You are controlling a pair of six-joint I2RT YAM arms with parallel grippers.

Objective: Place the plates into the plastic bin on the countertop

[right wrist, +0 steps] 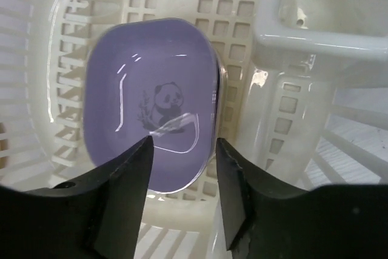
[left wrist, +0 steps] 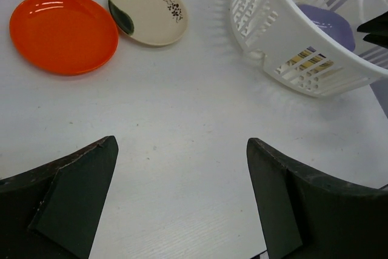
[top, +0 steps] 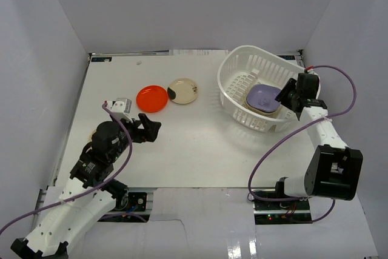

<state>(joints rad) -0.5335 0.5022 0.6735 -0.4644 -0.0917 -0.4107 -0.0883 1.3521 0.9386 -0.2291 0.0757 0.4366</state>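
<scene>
From above, a lavender plate [top: 262, 98] lies in the plastic bin [top: 225, 89] at the far right corner of the surface [top: 194, 156], while a red plate [top: 152, 98] and a cream plate [top: 183, 90] sit outside it toward the far edge and another is mostly hidden under the left arm, so I judge three remain. In the left wrist view, the left end effector [left wrist: 180, 144] is spread and empty, with open room ahead. In the right wrist view, the right end effector [right wrist: 182, 144] hangs parted over the lavender plate, the plastic bin's wall close beside.

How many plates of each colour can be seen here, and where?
Red plate: 1, on countertop
Cream plate: 1, on countertop
Lavender plate: 1, in the bin
Total: 3 clearly visible; something lies under the lavender one, uncountable.
</scene>
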